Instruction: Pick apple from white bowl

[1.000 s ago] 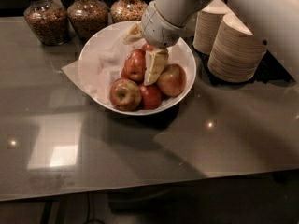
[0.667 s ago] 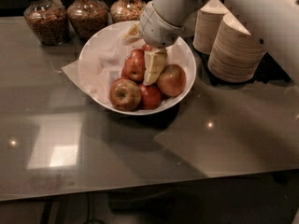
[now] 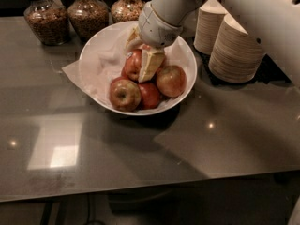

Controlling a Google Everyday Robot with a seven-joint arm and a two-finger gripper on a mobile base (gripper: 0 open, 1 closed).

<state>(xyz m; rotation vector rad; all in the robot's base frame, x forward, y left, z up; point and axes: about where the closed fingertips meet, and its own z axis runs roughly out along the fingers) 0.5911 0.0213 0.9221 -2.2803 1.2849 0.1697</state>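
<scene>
A white bowl (image 3: 188,60) lined with crumpled white paper (image 3: 93,71) stands on the dark glossy table (image 3: 140,153). Inside the bowl lie four apples. The deep-red apple (image 3: 132,64) sits at the back, a yellower apple (image 3: 124,94) at the front left, a smaller red apple (image 3: 150,95) at the front and a gold-blushed apple (image 3: 170,80) at the right. The gripper (image 3: 144,56) is down inside the bowl, against the deep-red apple, on a white arm (image 3: 225,3) reaching in from the bowl's far right. Behind the bowl stand three glass jars (image 3: 89,14) of brown grain. To the bowl's right are two stacks of beige paper bowls (image 3: 236,50).
</scene>
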